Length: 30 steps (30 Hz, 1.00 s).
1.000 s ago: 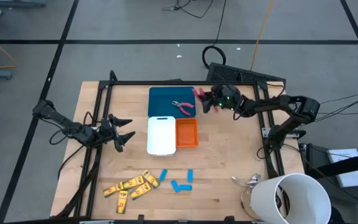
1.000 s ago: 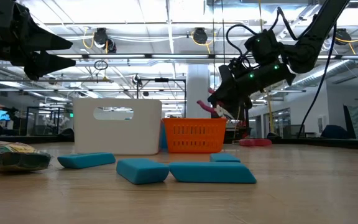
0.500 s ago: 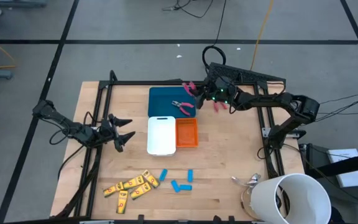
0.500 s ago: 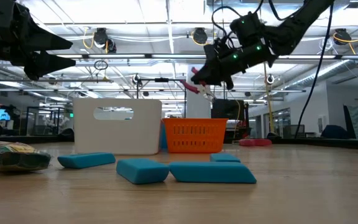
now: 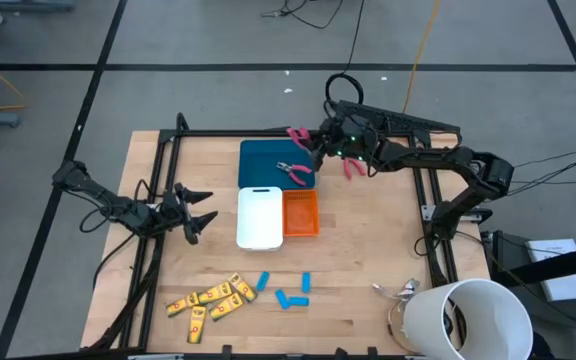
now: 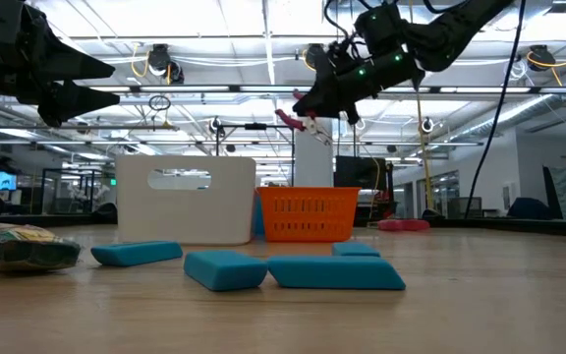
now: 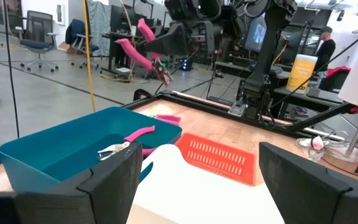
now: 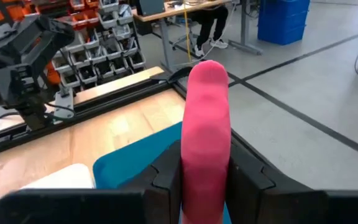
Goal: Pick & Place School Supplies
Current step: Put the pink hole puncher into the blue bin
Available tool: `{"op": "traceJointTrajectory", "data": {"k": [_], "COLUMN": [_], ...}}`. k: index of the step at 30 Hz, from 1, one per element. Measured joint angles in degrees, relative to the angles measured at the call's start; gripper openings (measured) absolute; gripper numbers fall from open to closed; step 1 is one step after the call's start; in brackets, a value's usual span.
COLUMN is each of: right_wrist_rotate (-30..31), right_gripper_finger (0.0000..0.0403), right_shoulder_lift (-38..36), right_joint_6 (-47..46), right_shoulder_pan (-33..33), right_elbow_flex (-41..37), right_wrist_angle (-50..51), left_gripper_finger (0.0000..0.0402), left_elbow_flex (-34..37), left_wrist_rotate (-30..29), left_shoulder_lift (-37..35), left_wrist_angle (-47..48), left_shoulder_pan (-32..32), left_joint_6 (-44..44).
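My right gripper is shut on a pink-handled plier-like tool, high above the far right corner of the teal tray. A second pink-handled tool lies flat inside that tray. Several yellow oblong pieces and four blue ones lie on the wood near the table's near edge. My left gripper waits open over the table's left edge, holding nothing. My right gripper pinches one pink handle of the tool between its two fingers. The fingers point nearly level toward the table's left. The handle sticks out beyond the fingertips, and the tool's metal head hangs lower. The tool is lifted clear of tray and table.
A white tray and an orange tray stand just nearer than the teal one. A pink thing lies on the table right of the teal tray. A big white cup stands at the near right corner. Bare wood lies on the right.
My right gripper has risen and gone toward the table's left, from beside the teal tray's right edge to above its far right corner. It has carried the pink-handled tool with it, still shut on it.
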<state>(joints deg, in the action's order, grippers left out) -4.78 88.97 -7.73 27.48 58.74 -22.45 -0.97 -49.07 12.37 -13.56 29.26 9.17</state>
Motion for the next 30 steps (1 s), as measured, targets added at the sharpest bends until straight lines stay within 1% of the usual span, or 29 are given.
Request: {"op": "traceJointTrajectory", "data": {"k": [2,6,8,11,13,20,25,30], "right_wrist_rotate": [-0.02,-0.01,-0.2,-2.92,-3.18,-4.48,-4.51,-3.53], "right_gripper_finger": [0.008,0.008,0.008,0.008,0.008,0.008,0.008,0.008], "right_shoulder_lift": [0.04,3.51,6.28,10.73,13.63,20.42,22.55,22.77], "right_joint_6": [0.16,0.93,0.96,0.94,0.9,0.92,0.95,3.26], "right_shoulder_pan": [-0.02,-0.02,0.0,-0.02,-0.21,-1.03,-2.1,-2.51], "right_elbow_flex": [0.67,3.06,4.86,7.75,9.92,14.97,14.95,14.93], "right_wrist_angle": [1.18,1.99,2.52,2.8,2.67,4.08,6.13,11.07], "left_gripper_finger": [0.0324,0.0324,0.0324,0.0324,0.0324,0.0324,0.0324,0.0324], "left_elbow_flex": [0.0,0.0,0.0,0.0,0.0,0.0,0.0,0.0], "left_wrist_rotate": [0.01,0.0,0.01,0.01,0.01,0.01,0.01,0.01], "left_shoulder_lift": [0.01,0.0,0.01,0.01,0.01,0.01,-0.01,0.0], "left_wrist_angle": [0.0,0.02,0.02,0.01,0.0,0.04,-0.02,0.01], "left_shoulder_pan": [0.02,0.01,0.02,0.02,0.0,0.01,0.0,0.0], "left_joint_6": [0.01,0.01,0.02,0.01,0.02,0.0,0.02,0.01]}}
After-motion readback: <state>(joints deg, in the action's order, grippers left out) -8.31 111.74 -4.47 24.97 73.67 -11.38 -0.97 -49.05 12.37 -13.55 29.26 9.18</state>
